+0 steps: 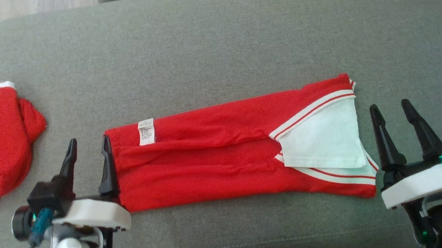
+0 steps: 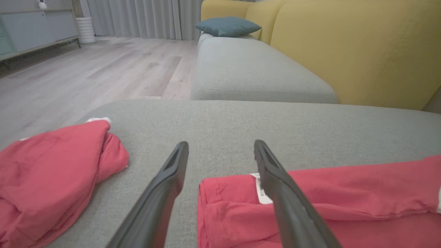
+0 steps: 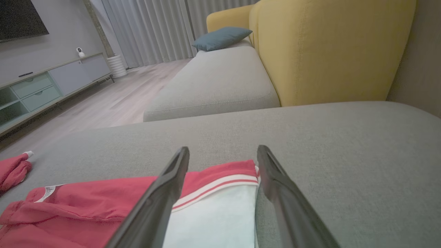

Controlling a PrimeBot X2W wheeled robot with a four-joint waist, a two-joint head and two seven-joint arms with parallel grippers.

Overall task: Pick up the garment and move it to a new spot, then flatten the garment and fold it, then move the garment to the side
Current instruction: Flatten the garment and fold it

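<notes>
Nearest my head camera, lower left, the left end effector (image 1: 89, 138) stands with its two dark fingers spread wide and nothing between them. Lower right, the right end effector (image 1: 389, 103) is equally wide and empty. Between them the red garment (image 1: 215, 159) lies folded into a long band across the grey cushion (image 1: 216, 50). Its white care label (image 1: 146, 131) is near the left end, and a white panel (image 1: 323, 136) edged with red-and-white stripes is at the right end. The left end effector's inner finger overlaps the garment's left edge; it does not touch. The right end effector sits just beside the striped end. A second, crumpled red garment (image 1: 0, 143) lies apart at the cushion's far left. The left wrist view shows that arm's fingers straddling the garment's left edge, one finger over the label. It adds what the head view lacks: a yellow sofa back (image 2: 344, 51) and a blue pillow (image 2: 227, 26). The right wrist view shows its fingers either side of the white panel's edge, and also grey curtains (image 3: 148, 31) and a low cabinet (image 3: 51, 79).
</notes>
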